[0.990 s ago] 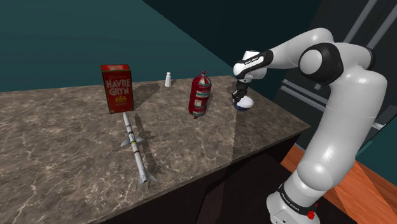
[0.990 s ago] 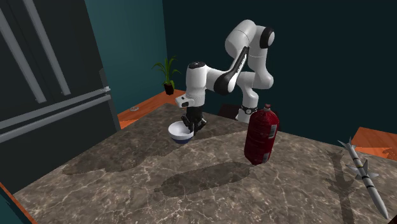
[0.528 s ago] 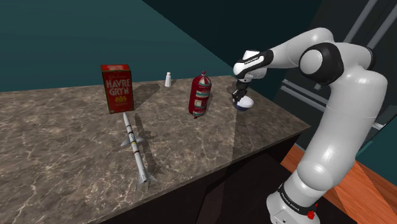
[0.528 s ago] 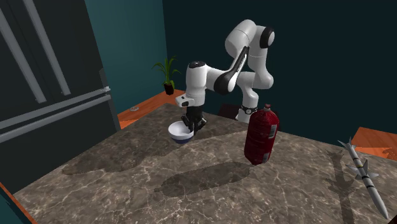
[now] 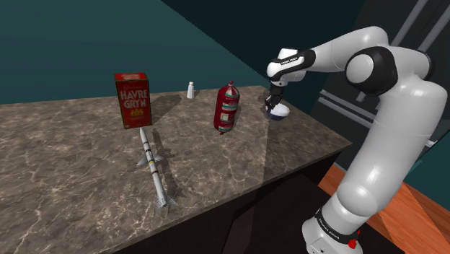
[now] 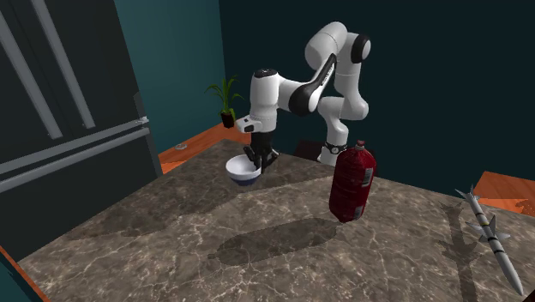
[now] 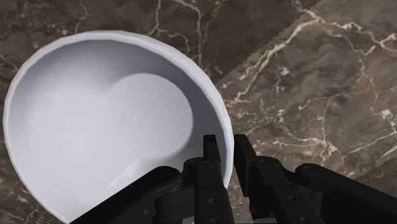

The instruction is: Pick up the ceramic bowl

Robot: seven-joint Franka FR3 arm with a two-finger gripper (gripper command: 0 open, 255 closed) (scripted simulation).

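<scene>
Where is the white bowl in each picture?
Shoulder view: the bowl is right of the middle, to the right of the red extinguisher.
Second exterior view: the bowl is left of the middle, to the extinguisher's left.
Wrist view: the bowl is close up.
Shared landmark: the black gripper clasping its rim.

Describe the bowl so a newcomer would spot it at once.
On the dark marbled countertop, look at the end nearest the white arm, past the red fire extinguisher. There the black gripper clasps the rim of a white bowl with a blue base, the only open dish here.
</scene>
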